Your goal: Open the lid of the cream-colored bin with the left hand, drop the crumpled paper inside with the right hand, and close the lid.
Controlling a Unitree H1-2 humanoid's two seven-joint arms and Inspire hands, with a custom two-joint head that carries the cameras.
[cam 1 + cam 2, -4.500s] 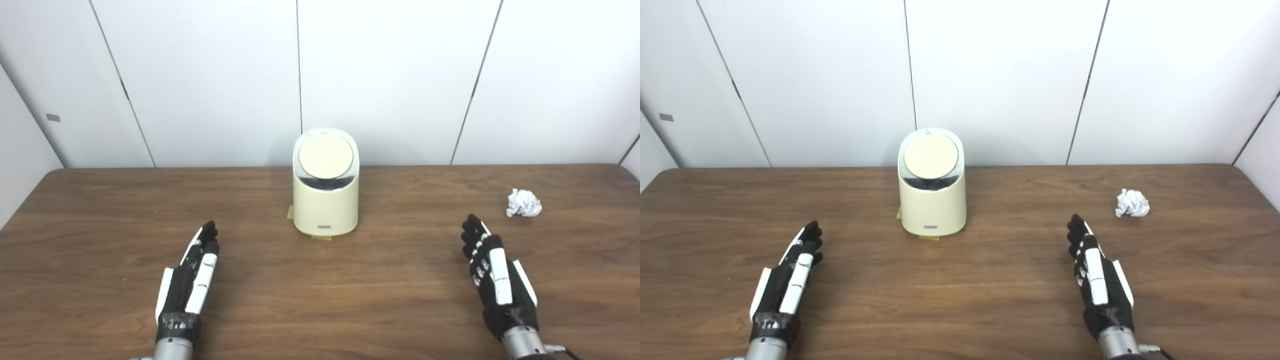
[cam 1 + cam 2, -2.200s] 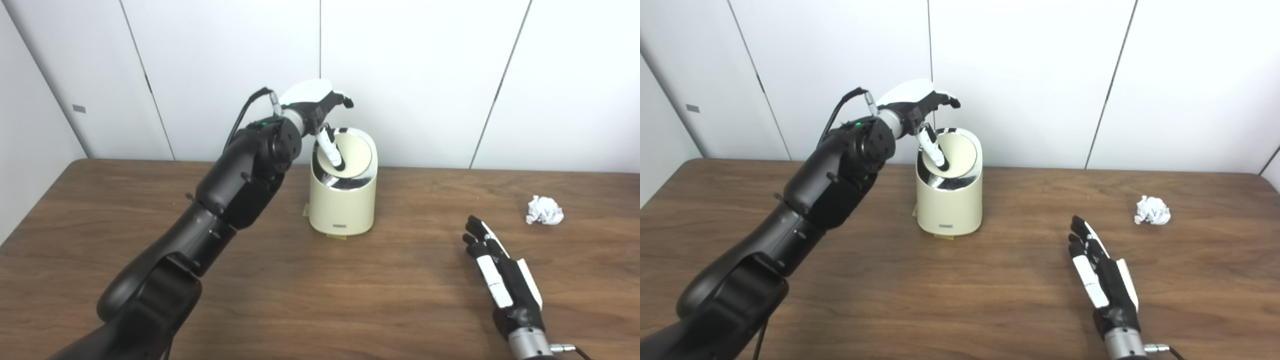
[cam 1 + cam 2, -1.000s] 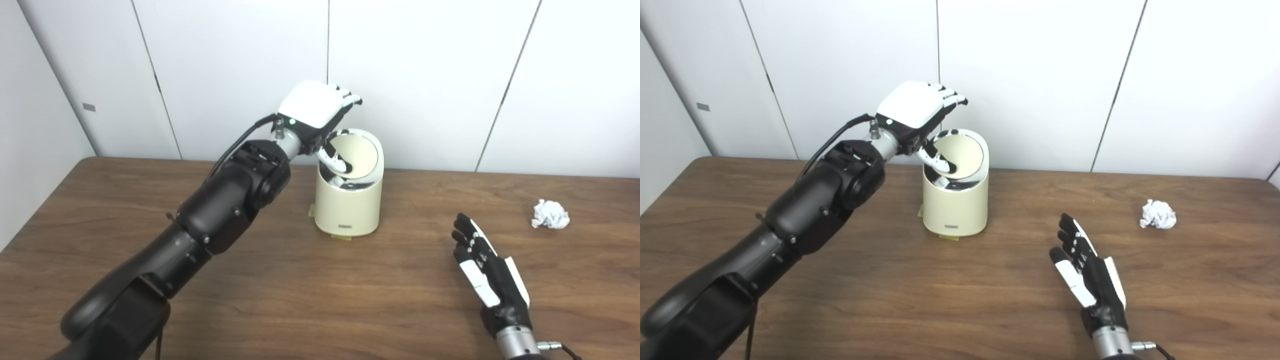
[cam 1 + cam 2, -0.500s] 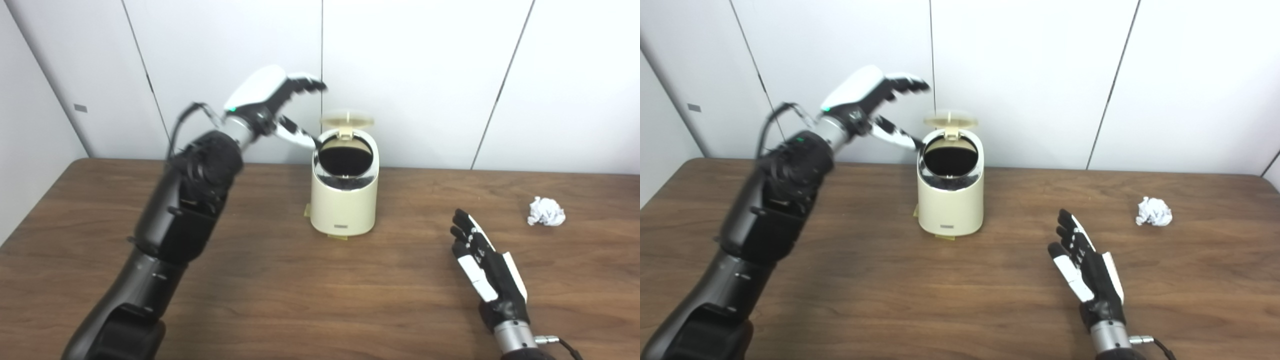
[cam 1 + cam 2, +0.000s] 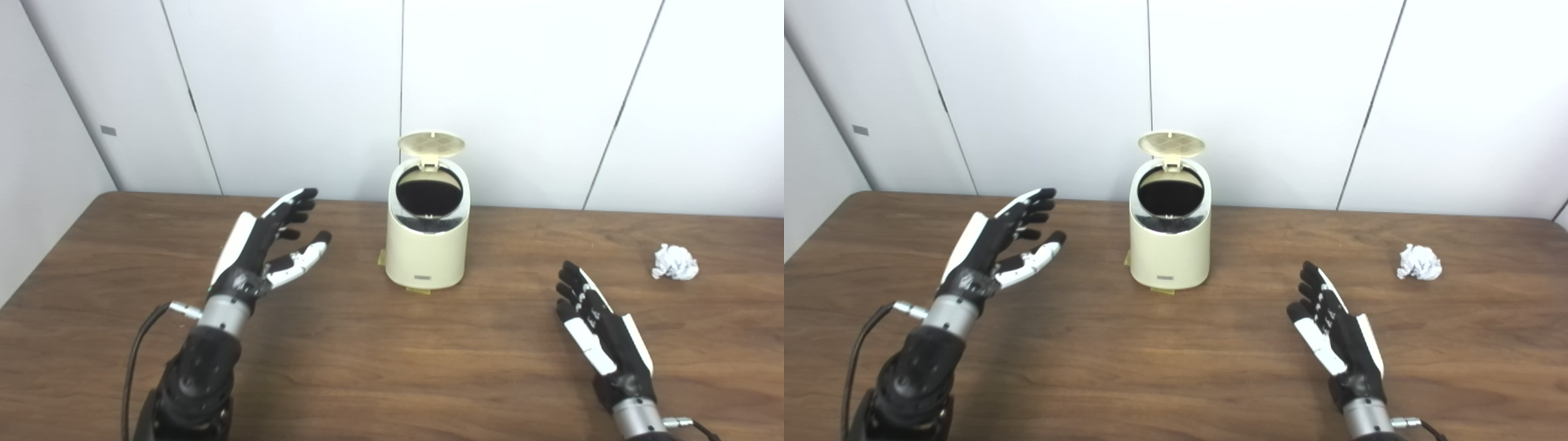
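Observation:
The cream-colored bin [image 5: 427, 254] stands at the back middle of the wooden table, near the wall. Its round lid [image 5: 431, 144] is flipped up at the back and the dark opening [image 5: 429, 193] shows. My left hand [image 5: 264, 245] is open and empty, held above the table to the left of the bin, apart from it. The crumpled white paper [image 5: 674, 262] lies on the table at the far right. My right hand [image 5: 597, 334] is open and empty, low over the table between the bin and the paper, touching neither.
White wall panels stand right behind the bin. Yellow tape tabs [image 5: 420, 291] show under the bin's base. The brown table [image 5: 392, 367] reaches across the whole view; its left edge [image 5: 43, 257] and rounded back-left corner show.
The lid went from shut to flipped up after my left hand pressed it. My left hand then swung away, down and to the left. My right hand has barely moved.

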